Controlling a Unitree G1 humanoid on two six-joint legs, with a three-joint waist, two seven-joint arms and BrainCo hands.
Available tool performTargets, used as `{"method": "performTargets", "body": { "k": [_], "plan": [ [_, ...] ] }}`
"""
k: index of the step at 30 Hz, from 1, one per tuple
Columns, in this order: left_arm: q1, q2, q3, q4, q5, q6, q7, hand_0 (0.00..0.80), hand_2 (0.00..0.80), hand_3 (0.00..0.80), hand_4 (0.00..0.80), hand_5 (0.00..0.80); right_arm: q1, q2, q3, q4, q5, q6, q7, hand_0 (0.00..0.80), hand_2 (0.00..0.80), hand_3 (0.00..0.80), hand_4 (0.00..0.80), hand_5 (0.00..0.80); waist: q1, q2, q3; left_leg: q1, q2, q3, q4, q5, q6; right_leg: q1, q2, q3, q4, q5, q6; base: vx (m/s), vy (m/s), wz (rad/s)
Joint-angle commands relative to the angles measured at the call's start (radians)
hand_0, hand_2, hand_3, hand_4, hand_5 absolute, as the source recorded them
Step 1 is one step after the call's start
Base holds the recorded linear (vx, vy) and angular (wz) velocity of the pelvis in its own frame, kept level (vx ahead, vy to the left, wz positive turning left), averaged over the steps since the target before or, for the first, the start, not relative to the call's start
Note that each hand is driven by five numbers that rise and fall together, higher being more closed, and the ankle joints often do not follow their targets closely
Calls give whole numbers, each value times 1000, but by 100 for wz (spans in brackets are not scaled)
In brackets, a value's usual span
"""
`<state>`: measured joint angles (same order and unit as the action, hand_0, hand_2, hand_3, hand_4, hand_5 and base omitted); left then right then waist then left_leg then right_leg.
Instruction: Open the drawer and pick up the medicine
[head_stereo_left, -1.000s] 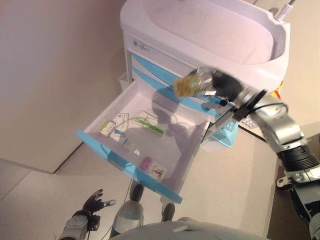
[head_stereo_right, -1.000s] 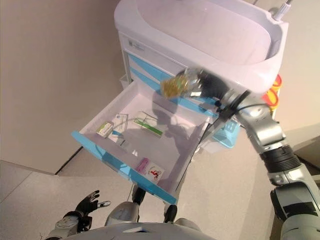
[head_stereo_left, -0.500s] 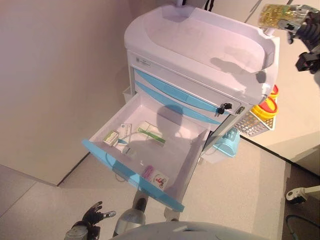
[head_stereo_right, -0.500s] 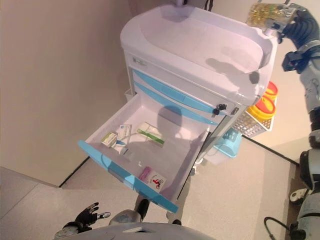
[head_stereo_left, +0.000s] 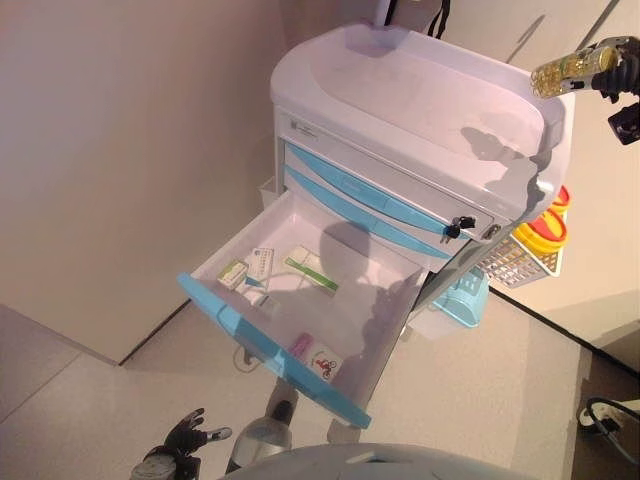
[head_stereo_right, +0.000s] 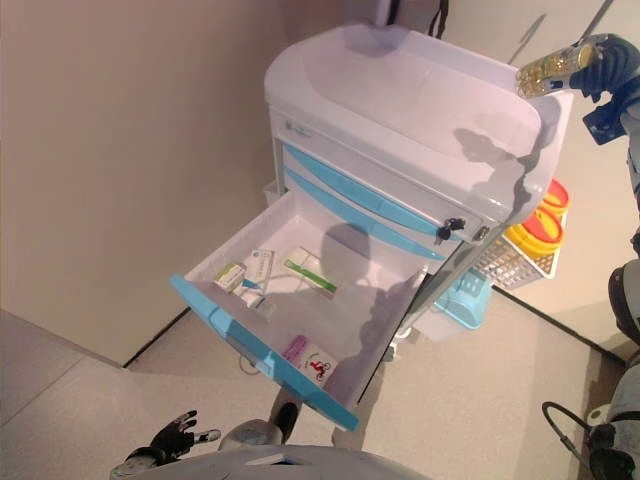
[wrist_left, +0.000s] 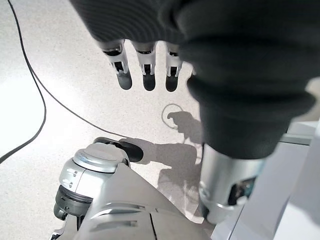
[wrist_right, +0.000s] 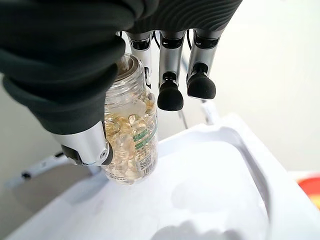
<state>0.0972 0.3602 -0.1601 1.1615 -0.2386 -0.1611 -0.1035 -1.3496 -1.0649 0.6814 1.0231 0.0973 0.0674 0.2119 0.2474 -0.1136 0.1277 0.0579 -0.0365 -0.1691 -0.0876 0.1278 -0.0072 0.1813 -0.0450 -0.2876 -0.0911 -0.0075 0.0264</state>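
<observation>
**Mia:** What is the cart made of?

**Tom:** The cart (head_stereo_left: 420, 110) looks like smooth white plastic, with a rounded top shaped like a shallow tray. Its drawer fronts are light blue strips. The bottom drawer (head_stereo_left: 300, 300) is pulled wide open. It is a white box with a blue front edge.

**Mia:** What is inside it?

**Tom:** Some small flat boxes (head_stereo_left: 247, 270), a long thin box with a green stripe (head_stereo_left: 311, 270), and a little pink packet (head_stereo_left: 299, 346) near the front. A wire basket (head_stereo_left: 515, 262) hangs on the cart's side with something round, yellow and red in it (head_stereo_left: 545, 225).

**Mia:** Where is the medicine?

**Tom:** The medicine bottle (wrist_right: 131, 130) is up in the air, above the far corner of the cart top. It is a clear, round bottle full of shiny yellow pills, with a small label near the bottom.

**Mia:** Who has it?

**Tom:** The right hand (wrist_right: 75, 95). Its thumb and one finger are squeezed round the bottle. The other fingers (wrist_right: 170, 95) are bent beside it.

**Mia:** And the other hand?

**Tom:** The left hand (wrist_left: 145, 70) hangs low by the speckled floor (wrist_left: 60, 60). Its fingers are loose and hold nothing.
</observation>
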Motion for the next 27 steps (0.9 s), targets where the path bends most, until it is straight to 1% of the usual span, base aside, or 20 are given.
{"method": "performTargets", "body": {
  "k": [1, 3, 7, 8, 10, 14, 18, 21, 27],
  "plan": [
    [5, 56, -37, 14, -31, -7, 7, 0, 0, 0, 0, 0, -180, -86, 117, 7, -84, -46, 12, 800, 800, 800, 800, 800, 37, -71, -40, 5, -16, 32, 51, -175, 4, -43, -53, 7, 66, -21, 49, 43, -4, 4],
    [5, 59, -36, 10, -34, -7, 7, 0, 0, 0, 0, 0, -196, -83, 139, 14, -97, -37, 28, 800, 800, 800, 800, 800, 42, -74, -36, 2, -17, 28, 53, -175, 5, -44, -53, 3, 66, -21, 48, 40, 2, 3],
    [4, 64, -32, 1, -44, -14, 6, 0, 0, 0, 0, 0, -212, -68, 177, 39, -177, -16, 64, 800, 800, 800, 800, 800, 57, -81, -27, -7, -20, 20, 58, -175, 6, -48, -52, -5, 65, -22, 45, 42, 3, 11],
    [6, 70, -33, -6, -47, -18, 7, 0, 0, 0, 0, 0, -214, -64, 194, 53, -217, -13, 78, 800, 800, 800, 800, 800, 66, -86, -20, -14, -19, 16, 61, -174, 7, -50, -50, -9, 65, -22, 45, 20, -31, 18],
    [3, 80, -28, -16, -45, -15, 5, 0, 0, 0, 0, 0, -218, -61, 215, 64, -248, 3, 109, 800, 800, 800, 800, 800, 76, -94, -12, -24, -19, 9, 63, -173, 7, -56, -48, -13, 66, -21, 46, 6, -43, 8],
    [6, 91, -18, -32, -38, -1, 12, 0, 0, 0, 0, 0, -210, -55, 240, 65, -269, 32, 210, 800, 800, 800, 800, 800, 90, -105, 4, -33, -18, 0, 63, -169, 8, -64, -45, -21, 69, -19, 45, 10, -29, 8],
    [7, 94, -18, -32, -37, 0, 16, 0, 0, 0, 0, 0, -191, -36, 237, 91, -300, 34, 277, 800, 800, 800, 800, 800, 100, -108, 14, -39, -18, -4, 62, -168, 10, -67, -45, -24, 70, -20, 44, 12, 1, 2],
    [7, 99, -15, -36, -28, -7, 14, 0, 0, 0, 0, 0, -171, -20, 225, 111, -314, 34, 293, 800, 800, 800, 800, 800, 112, -109, 26, -46, -19, -11, 63, -167, 11, -71, -45, -30, 72, -20, 45, 18, -11, 5],
    [1, 110, -21, -55, -21, -19, 7, 0, 0, 0, 0, 0, -138, 2, 193, 127, -324, 41, 255, 800, 800, 800, 800, 800, 128, -106, 45, -60, -22, -22, 62, -162, 12, -82, -45, -36, 72, -17, 49, 3, -4, 1]
  ]
}}
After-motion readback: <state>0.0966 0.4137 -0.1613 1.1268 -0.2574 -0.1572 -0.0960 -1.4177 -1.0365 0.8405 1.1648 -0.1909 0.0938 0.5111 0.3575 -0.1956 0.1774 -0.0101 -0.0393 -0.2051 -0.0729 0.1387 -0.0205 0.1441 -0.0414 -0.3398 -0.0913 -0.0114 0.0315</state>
